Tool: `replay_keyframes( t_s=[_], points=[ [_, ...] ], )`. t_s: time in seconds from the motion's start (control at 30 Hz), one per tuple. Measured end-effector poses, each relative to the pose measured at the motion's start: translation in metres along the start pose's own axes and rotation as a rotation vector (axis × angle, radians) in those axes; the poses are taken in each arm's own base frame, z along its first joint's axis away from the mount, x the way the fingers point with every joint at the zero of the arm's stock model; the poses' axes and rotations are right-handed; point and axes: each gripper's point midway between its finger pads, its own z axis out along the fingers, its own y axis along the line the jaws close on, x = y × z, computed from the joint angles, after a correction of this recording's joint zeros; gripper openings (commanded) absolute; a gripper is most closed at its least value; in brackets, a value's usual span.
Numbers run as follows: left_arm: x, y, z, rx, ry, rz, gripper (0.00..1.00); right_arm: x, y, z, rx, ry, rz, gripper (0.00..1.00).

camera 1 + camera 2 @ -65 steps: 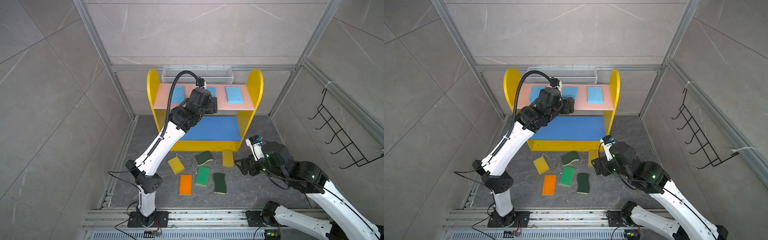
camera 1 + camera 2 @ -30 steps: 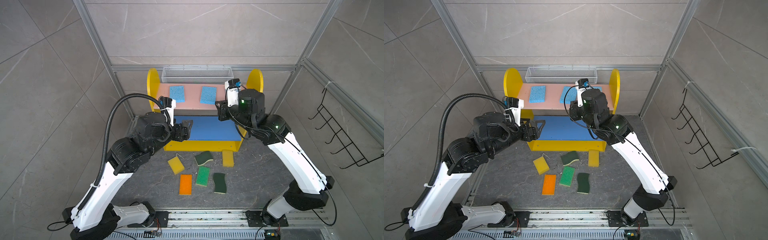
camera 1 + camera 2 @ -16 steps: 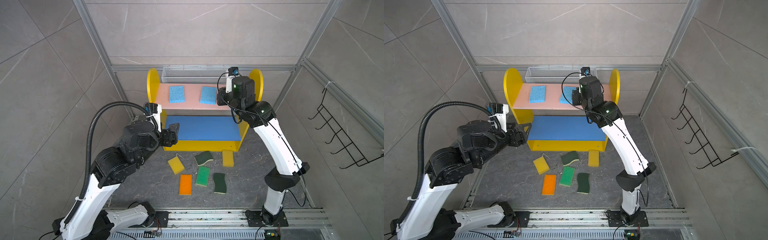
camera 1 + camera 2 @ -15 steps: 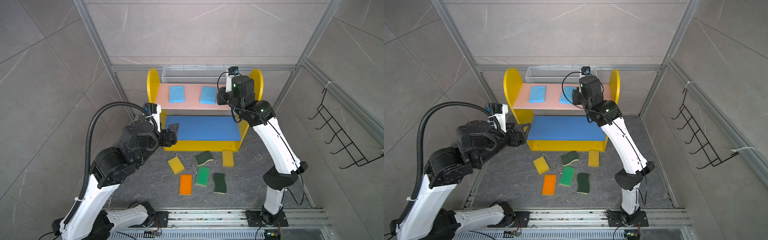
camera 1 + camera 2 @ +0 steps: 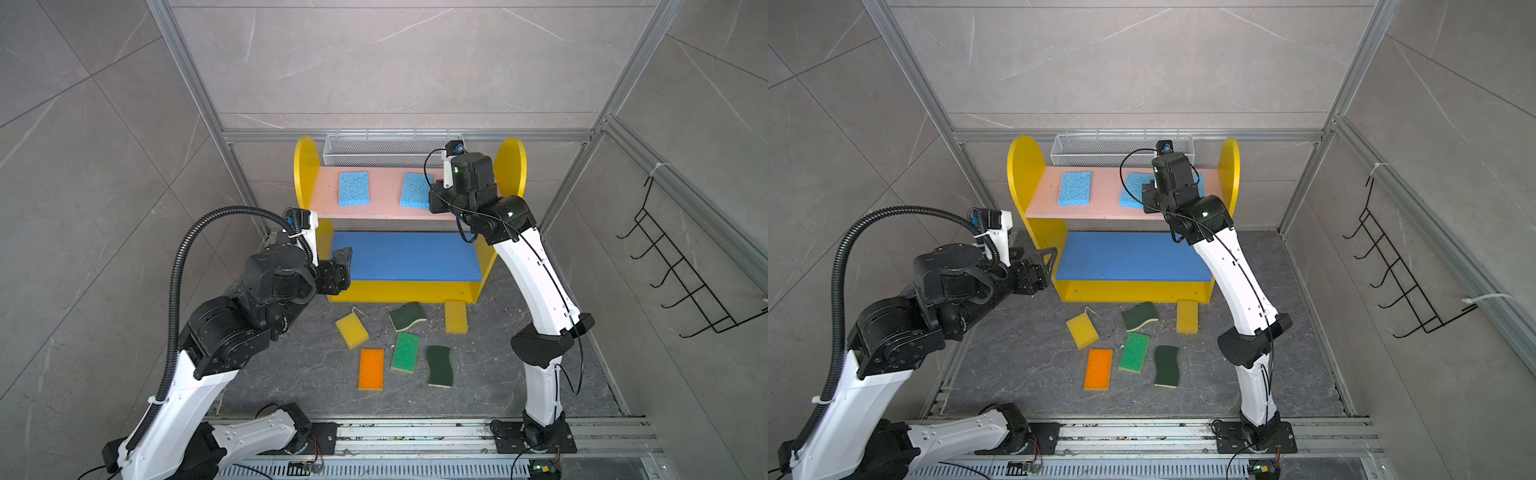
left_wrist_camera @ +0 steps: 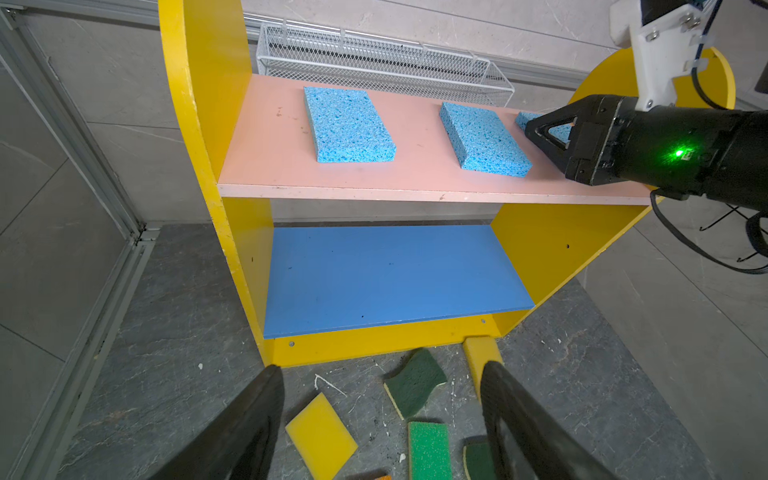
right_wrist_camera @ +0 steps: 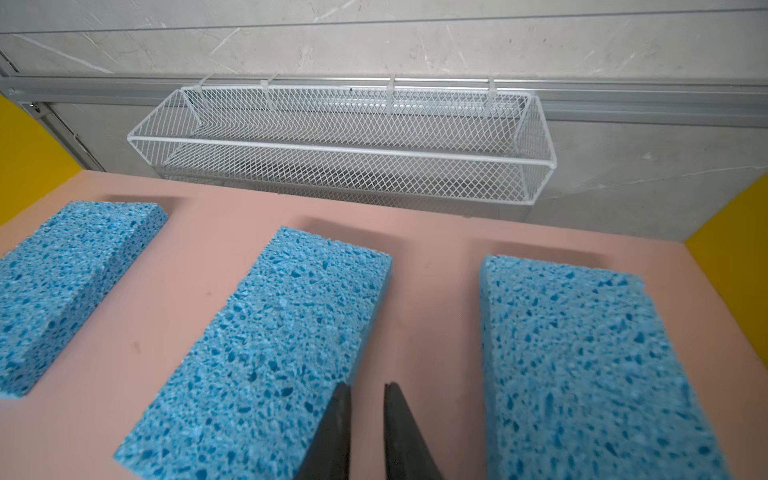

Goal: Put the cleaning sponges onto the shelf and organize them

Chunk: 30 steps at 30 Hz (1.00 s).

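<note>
Three light blue cleaning sponges (image 7: 270,353) (image 7: 70,282) (image 7: 582,365) lie side by side on the pink upper board of the shelf (image 5: 384,208). My right gripper (image 7: 365,388) hovers low over the pink board between the middle and right sponges, open by only a narrow gap, empty. My left gripper (image 6: 381,368) is open and empty in front of the shelf's left side (image 5: 343,266). On the floor lie a yellow sponge (image 5: 352,330), another yellow one (image 5: 456,316), an orange one (image 5: 371,368), a bright green one (image 5: 406,352) and two dark-green wavy ones (image 5: 408,316) (image 5: 439,365).
A white wire-mesh basket (image 5: 386,149) hangs on the back wall just behind the shelf. A black wire hook rack (image 5: 685,282) is on the right wall. The blue middle board (image 5: 405,255) is bare. Metal rails (image 5: 415,432) run along the front.
My left arm has drawn back from the shelf toward the front left. My right gripper has risen to the upper board, moved deeper between the sponges, and narrowed its jaws.
</note>
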Motion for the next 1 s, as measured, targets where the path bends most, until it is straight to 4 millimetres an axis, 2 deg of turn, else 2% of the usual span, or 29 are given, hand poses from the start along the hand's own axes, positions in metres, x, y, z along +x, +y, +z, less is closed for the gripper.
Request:
replay_keyframes(
  t_s=[0.3, 0.67, 1.0],
  points=[
    [0.003, 0.004, 0.0, -0.018, 0.002, 0.004, 0.76, 0.001, -0.002, 0.003, 0.005, 0.005, -0.001, 0.18],
    [0.003, 0.009, -0.008, -0.016, -0.012, -0.003, 0.76, 0.019, 0.002, 0.021, 0.014, 0.056, -0.019, 0.18],
    [0.004, 0.014, -0.012, -0.028, -0.024, -0.007, 0.76, 0.019, 0.004, 0.022, 0.005, 0.055, -0.008, 0.19]
  ],
)
